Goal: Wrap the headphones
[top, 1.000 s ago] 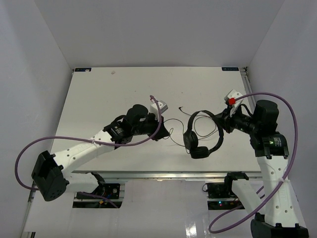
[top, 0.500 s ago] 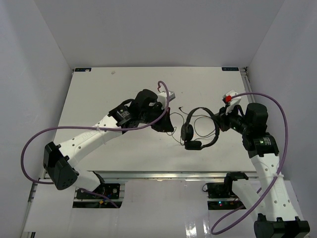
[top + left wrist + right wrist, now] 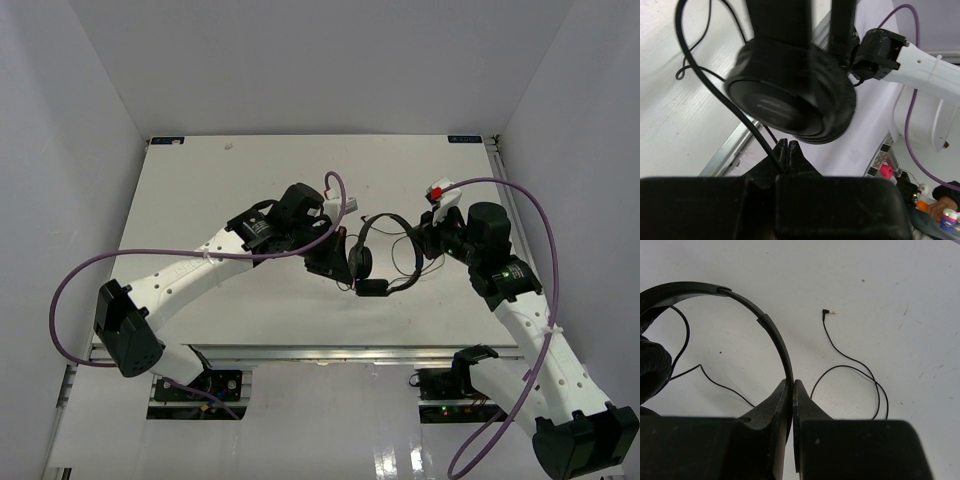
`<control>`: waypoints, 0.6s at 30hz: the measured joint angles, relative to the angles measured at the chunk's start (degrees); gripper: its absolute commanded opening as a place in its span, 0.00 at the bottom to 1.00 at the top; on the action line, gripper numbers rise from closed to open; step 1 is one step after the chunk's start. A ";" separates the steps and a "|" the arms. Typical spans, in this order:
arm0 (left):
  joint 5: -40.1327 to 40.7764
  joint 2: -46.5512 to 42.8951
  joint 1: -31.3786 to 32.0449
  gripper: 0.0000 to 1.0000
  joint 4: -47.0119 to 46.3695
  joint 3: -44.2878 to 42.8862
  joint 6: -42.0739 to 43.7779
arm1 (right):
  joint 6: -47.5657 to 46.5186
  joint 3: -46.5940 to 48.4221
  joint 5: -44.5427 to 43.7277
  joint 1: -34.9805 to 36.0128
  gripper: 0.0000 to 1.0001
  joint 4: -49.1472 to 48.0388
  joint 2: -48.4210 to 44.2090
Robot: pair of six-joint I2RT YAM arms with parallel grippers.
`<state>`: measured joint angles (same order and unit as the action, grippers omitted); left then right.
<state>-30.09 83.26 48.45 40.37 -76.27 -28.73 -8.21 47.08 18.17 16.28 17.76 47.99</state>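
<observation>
The black headphones (image 3: pixel 385 255) hang above the middle of the white table (image 3: pixel 200 190). My right gripper (image 3: pixel 420 240) is shut on the thin headband (image 3: pixel 775 337), seen clamped between its jaws in the right wrist view. My left gripper (image 3: pixel 345 270) is shut on the thin black cord (image 3: pixel 715 92) just below the earcups (image 3: pixel 790 92), which fill the left wrist view. The rest of the cord lies in loose loops on the table, ending in the plug (image 3: pixel 827 312).
The table's near edge with a metal rail (image 3: pixel 320 350) runs below the headphones. Purple robot cables (image 3: pixel 520 210) arc over both arms. White walls close in the table on three sides.
My right arm has shifted left with the headphones. My left gripper is now just beside the earcups, holding the cord.
</observation>
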 measured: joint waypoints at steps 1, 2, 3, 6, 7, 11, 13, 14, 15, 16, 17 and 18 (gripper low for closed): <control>-0.66 0.00 0.00 0.00 0.00 -0.20 -0.40 | 0.15 -0.25 -1.01 0.83 0.08 -0.35 0.32; -1.38 0.00 0.00 0.00 0.00 -0.51 -0.83 | 0.23 -0.47 -2.22 1.62 0.08 -0.81 0.65; -2.10 0.00 0.00 0.00 -0.09 -0.83 -1.20 | 0.24 -0.64 -3.59 2.26 0.08 -1.37 0.98; -5.39 0.00 0.00 0.00 -0.56 -1.49 -2.74 | -0.11 -0.82 -7.62 4.09 0.08 -2.70 1.66; -6.60 0.00 0.00 0.00 -0.58 -1.51 -3.29 | -0.32 -0.81 -8.75 4.48 0.08 -3.18 1.90; -9.97 0.05 0.00 0.00 -0.52 -1.41 -4.52 | -1.30 -0.51 -11.91 5.33 0.08 -5.20 3.40; -10.89 0.08 0.00 0.00 -0.34 -1.33 -4.70 | -1.42 -0.02 -12.85 5.65 0.08 -5.84 4.58; -11.23 0.24 0.00 0.00 -0.14 -1.33 -4.68 | -1.47 0.30 -13.30 5.78 0.08 -5.92 5.11; -11.46 0.47 0.00 0.00 0.01 -1.33 -4.68 | -1.55 0.65 -13.66 5.90 0.08 -5.97 5.56; -11.62 0.75 0.00 0.00 0.12 -1.33 -4.67 | -1.64 1.02 -13.92 6.01 0.08 -6.02 5.94; -11.73 1.14 0.02 0.00 0.25 -1.33 -4.66 | -1.68 1.37 -14.01 6.13 0.08 -6.06 6.25; -11.75 1.55 0.02 0.00 0.36 -1.33 -4.68 | -1.65 1.65 -14.03 6.28 0.08 -6.12 6.47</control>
<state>-41.84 84.81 48.47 40.74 -77.60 -33.42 -9.86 48.74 4.13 22.56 11.64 54.45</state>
